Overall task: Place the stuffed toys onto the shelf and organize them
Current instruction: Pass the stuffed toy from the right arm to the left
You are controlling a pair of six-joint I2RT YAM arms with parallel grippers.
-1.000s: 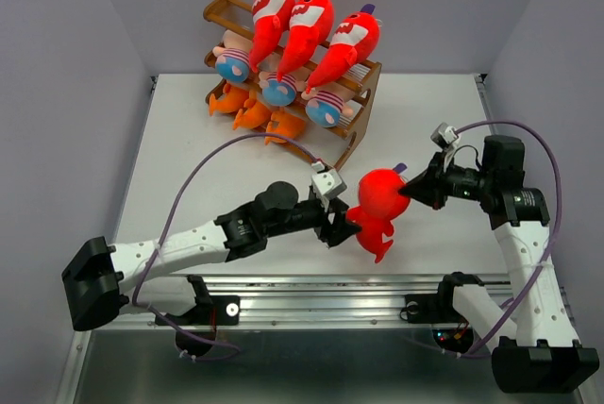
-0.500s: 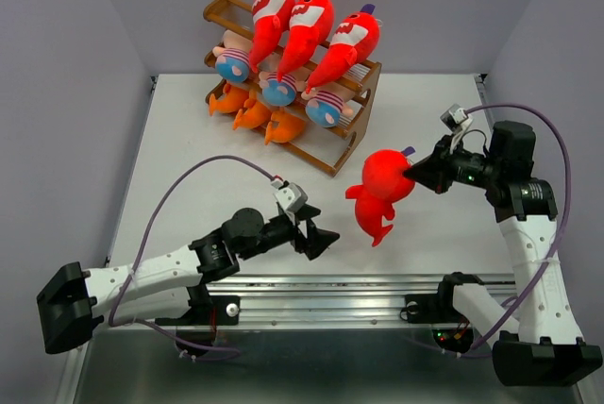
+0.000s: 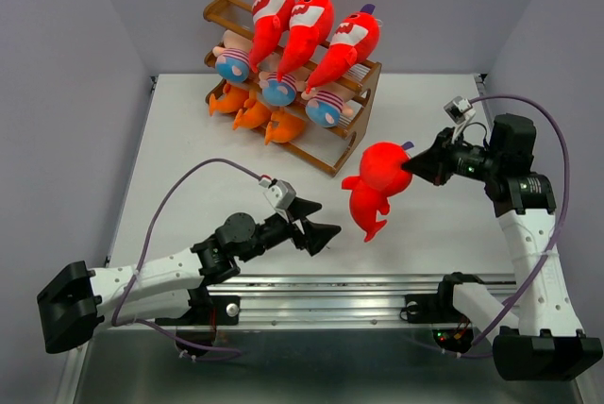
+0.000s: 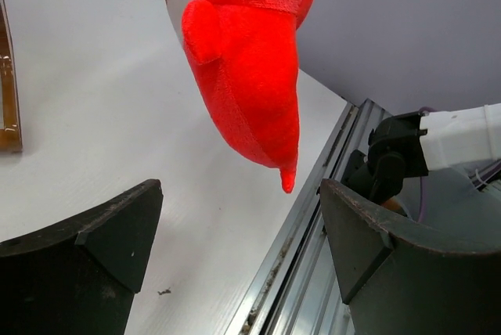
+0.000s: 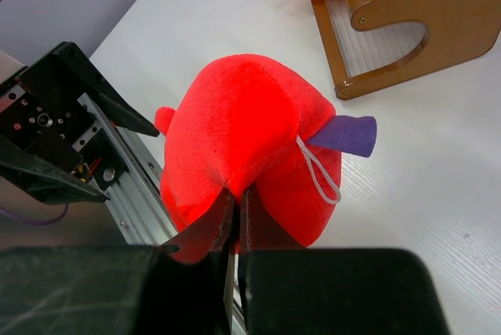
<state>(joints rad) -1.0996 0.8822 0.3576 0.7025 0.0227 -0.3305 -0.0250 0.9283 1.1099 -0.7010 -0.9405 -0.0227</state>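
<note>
Now that the left gripper has let go and pulled back, its fingers stand wide with nothing between them. The red shark hangs just past their tips, tail down, and looks lifted off the table. The right gripper alone carries it, its fingers pinched nearly together on plush at the shark's back, beside the purple fin. The handover looks done. The shelf sits beyond the shark, ahead of the right fingertips, with its tiers already holding toys. Likely next, the right arm takes the shark to a free spot there.
</note>
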